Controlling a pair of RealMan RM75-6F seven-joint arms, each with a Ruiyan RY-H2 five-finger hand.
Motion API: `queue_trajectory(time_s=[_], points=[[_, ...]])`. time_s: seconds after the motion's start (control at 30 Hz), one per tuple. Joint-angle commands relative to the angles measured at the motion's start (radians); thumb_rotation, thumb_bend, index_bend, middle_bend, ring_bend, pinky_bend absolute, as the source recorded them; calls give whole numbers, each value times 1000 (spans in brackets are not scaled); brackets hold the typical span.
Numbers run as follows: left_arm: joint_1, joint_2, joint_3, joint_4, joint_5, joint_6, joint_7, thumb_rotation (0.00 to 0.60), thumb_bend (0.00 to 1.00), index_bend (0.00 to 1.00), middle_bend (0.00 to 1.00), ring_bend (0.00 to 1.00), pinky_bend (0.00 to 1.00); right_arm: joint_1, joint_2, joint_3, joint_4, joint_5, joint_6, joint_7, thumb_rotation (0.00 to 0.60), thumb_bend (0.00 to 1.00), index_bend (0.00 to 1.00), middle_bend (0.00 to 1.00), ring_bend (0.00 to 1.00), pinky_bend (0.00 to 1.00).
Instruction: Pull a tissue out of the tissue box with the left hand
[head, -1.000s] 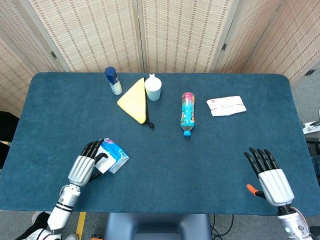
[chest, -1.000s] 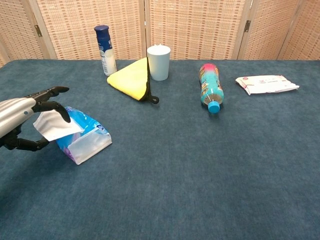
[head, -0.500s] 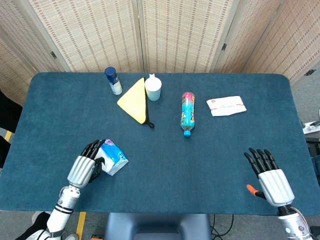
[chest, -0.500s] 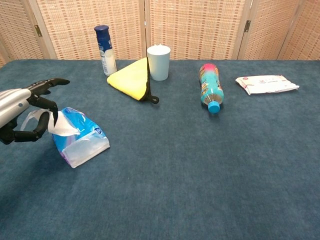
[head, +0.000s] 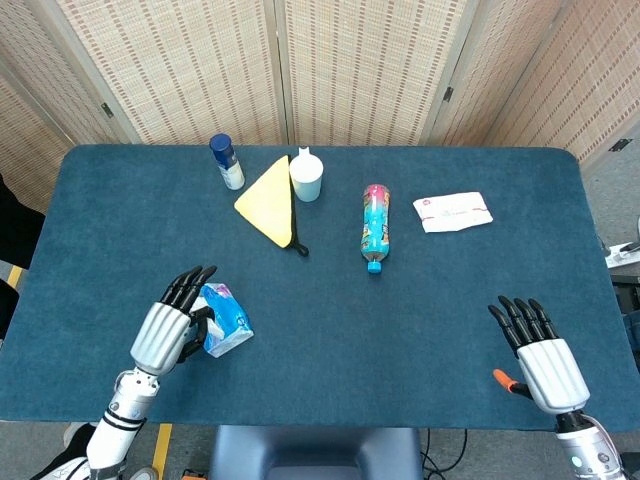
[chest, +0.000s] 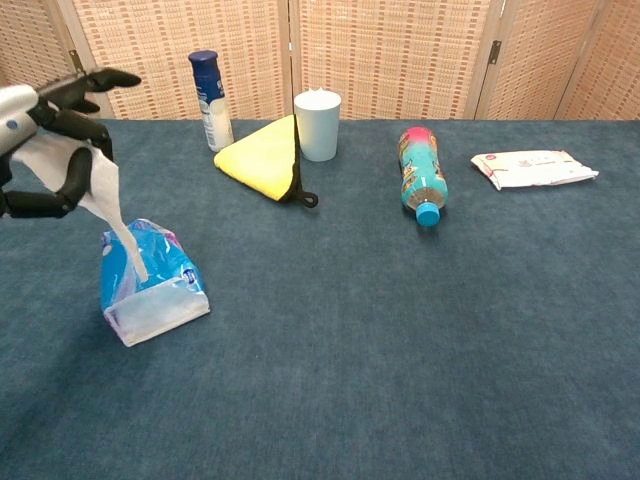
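Observation:
The tissue box is a soft blue pack (head: 225, 319) (chest: 150, 282) lying on the blue table near its front left. My left hand (head: 168, 332) (chest: 50, 140) is raised above the pack and pinches a white tissue (chest: 105, 200) between thumb and finger. The tissue stretches down from the hand, and its lower end is still in the pack's opening. From the head view the hand hides most of the tissue. My right hand (head: 542, 356) hovers open above the table's front right, holding nothing.
At the back stand a blue-capped spray bottle (head: 227, 161) and a white cup (head: 306, 177), with a yellow cloth (head: 268, 200) between them. A teal bottle (head: 376, 226) lies mid-table, a white wipes pack (head: 453, 211) to its right. The orange tip is the thumb of my right hand.
My left hand has risen well above the table, drawing the tissue up into a long strip. The pack shifted slightly and tipped more upright. The right hand has not moved.

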Motion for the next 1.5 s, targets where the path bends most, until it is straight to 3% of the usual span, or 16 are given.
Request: queue_trajectory(time_s=[0.03, 0.2, 0.33, 0.7, 1.07, 1.17, 1.27, 1.33, 1.4, 1.5], points=[[-21, 59, -40, -84, 15, 3, 83, 600, 700, 710, 97, 7, 172, 0, 1, -1, 0, -2, 1, 1, 600, 0, 0, 0, 0, 0], [-24, 117, -79, -138, -4, 10, 141, 600, 700, 710, 101, 9, 173, -2, 3, -3, -1, -7, 6, 2, 600, 0, 0, 0, 0, 0], [3, 157, -69, -132, -22, 31, 97, 600, 699, 710, 107, 13, 172, -3, 4, -2, -3, -8, 8, 3, 600, 0, 0, 0, 0, 0], [136, 136, 19, 103, -70, 135, -133, 600, 696, 709, 115, 16, 172, -2, -3, -1, 1, -1, -1, -11, 600, 0, 0, 0, 0, 0], [191, 97, 29, 219, -127, 143, -204, 600, 692, 683, 110, 15, 166, 1, -12, 0, 3, 7, -14, -29, 600, 0, 0, 0, 0, 0], [194, 103, 44, 219, -125, 122, -192, 600, 664, 585, 72, 6, 160, 3, -12, 2, 3, 12, -19, -30, 600, 0, 0, 0, 0, 0], [197, 113, 51, 204, -125, 113, -185, 600, 595, 416, 24, 1, 136, 3, -12, 1, 3, 13, -21, -32, 600, 0, 0, 0, 0, 0], [198, 119, 55, 193, -124, 107, -184, 600, 482, 205, 1, 0, 99, 4, -12, 1, 3, 13, -22, -34, 600, 0, 0, 0, 0, 0], [203, 138, 69, 167, -119, 95, -180, 600, 377, 58, 0, 0, 72, 4, -12, 1, 2, 14, -23, -36, 600, 0, 0, 0, 0, 0], [225, 164, 80, 137, -107, 122, -174, 600, 351, 8, 0, 0, 61, 2, -11, 2, 2, 15, -19, -36, 600, 0, 0, 0, 0, 0]])
